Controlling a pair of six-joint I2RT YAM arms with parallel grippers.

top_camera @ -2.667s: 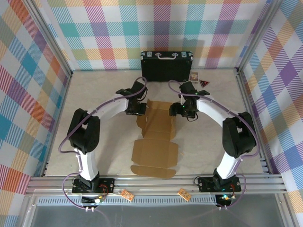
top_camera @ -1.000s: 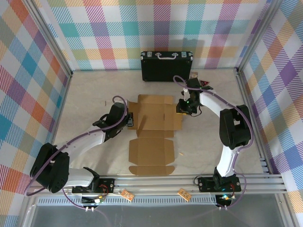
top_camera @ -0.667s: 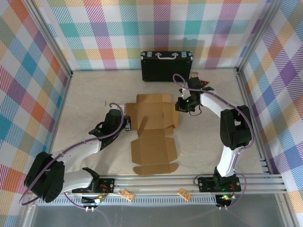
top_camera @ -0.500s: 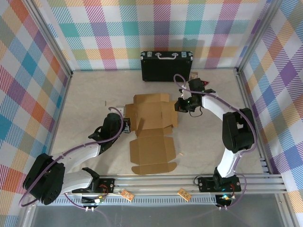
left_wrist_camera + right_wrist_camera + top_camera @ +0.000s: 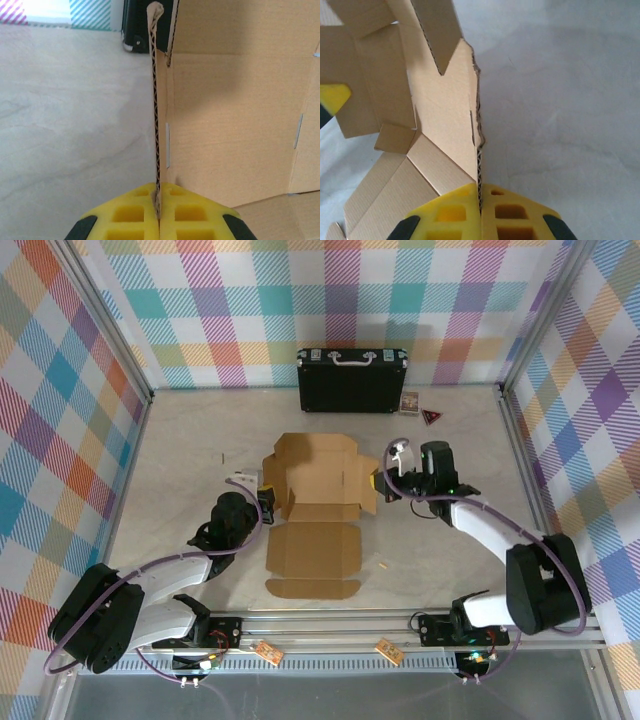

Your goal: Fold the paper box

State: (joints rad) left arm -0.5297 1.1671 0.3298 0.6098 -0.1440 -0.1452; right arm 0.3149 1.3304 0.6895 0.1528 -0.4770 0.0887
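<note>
The pale marbled worktop point(image 5: 180, 440) carries the brown corrugated cardboard paper box point(image 5: 318, 540) at its middle, between the two arms. Its near panels lie flat, while the side flaps of the far part stand raised. The black hard case with a silver handle point(image 5: 352, 380) stands upright behind it by the checked back wall, apart from the cardboard. The left fingers point(image 5: 132, 217) are pressed together on the edge of the upright left flap. The right fingers point(image 5: 507, 212) likewise pinch the right flap.
</note>
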